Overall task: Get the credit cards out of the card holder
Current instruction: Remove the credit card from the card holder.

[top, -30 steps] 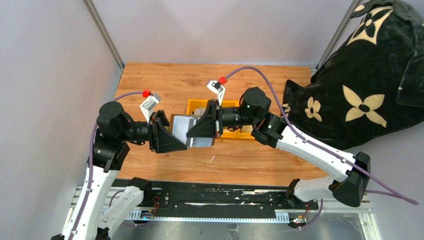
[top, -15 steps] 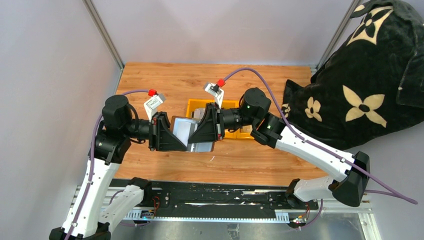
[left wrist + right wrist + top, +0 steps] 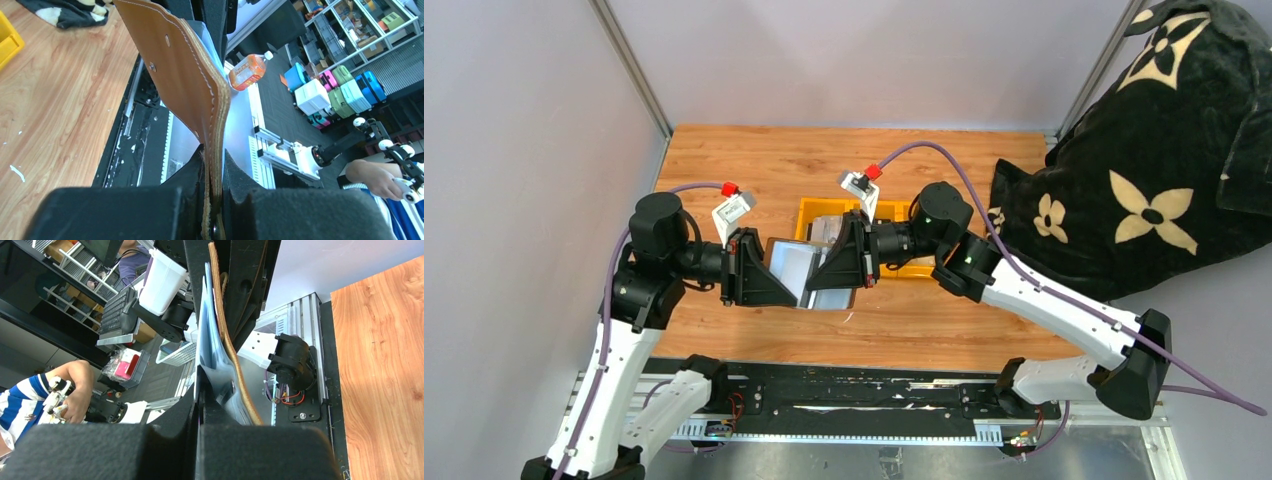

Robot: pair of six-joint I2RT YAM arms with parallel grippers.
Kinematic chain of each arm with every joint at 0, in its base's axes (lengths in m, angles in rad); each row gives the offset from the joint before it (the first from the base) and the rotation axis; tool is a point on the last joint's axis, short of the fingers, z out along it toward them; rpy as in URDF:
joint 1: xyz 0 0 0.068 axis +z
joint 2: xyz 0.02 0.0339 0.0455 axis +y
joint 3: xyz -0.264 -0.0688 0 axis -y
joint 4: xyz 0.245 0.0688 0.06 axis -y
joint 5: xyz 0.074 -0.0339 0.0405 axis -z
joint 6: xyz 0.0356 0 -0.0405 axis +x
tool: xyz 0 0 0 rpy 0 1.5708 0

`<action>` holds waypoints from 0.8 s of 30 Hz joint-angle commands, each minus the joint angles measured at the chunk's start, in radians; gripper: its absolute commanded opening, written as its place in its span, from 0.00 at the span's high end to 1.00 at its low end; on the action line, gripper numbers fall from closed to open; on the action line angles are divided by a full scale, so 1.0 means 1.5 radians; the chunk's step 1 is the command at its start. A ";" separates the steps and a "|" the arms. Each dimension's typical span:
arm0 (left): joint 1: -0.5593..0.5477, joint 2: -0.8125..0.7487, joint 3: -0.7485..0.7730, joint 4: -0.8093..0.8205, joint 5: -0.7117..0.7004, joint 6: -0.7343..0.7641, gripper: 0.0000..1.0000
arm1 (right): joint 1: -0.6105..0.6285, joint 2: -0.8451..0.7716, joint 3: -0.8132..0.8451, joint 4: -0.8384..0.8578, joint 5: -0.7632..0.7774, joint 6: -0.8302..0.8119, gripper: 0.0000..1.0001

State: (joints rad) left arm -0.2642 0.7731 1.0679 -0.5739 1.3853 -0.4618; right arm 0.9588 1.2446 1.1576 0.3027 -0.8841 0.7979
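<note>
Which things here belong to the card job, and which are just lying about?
Job: brown leather bifold card holder, left gripper, right gripper, both clamping it.
Lying about: yellow plastic bin, black flower-patterned blanket, orange drink bottle.

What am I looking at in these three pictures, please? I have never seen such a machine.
Two robot arms stand at the near edge of a wooden table. One picture looks down from above; the other two come from a camera on each wrist. On the table lie a yellow bin and a black flowered cloth. Both arms hold one open card holder in the air: the left tool clamps its brown edge, the right tool pinches its silvery inner side.
</note>
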 commanded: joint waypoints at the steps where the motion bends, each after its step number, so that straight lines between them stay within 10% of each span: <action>1: 0.000 -0.013 0.013 0.000 0.003 -0.002 0.90 | -0.006 -0.036 -0.006 0.011 -0.016 -0.016 1.00; 16: 0.007 -0.013 0.033 0.024 -0.014 0.014 0.96 | -0.064 -0.092 -0.008 -0.148 -0.032 -0.085 1.00; 24: 0.018 -0.002 0.149 -0.224 -0.266 0.369 1.00 | -0.215 -0.140 -0.021 -0.321 -0.047 -0.178 1.00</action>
State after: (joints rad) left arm -0.2443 0.7670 1.2179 -0.7441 1.2011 -0.1852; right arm 0.7437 1.0668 1.1503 -0.0250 -0.9222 0.6258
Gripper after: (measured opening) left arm 0.101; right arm 0.007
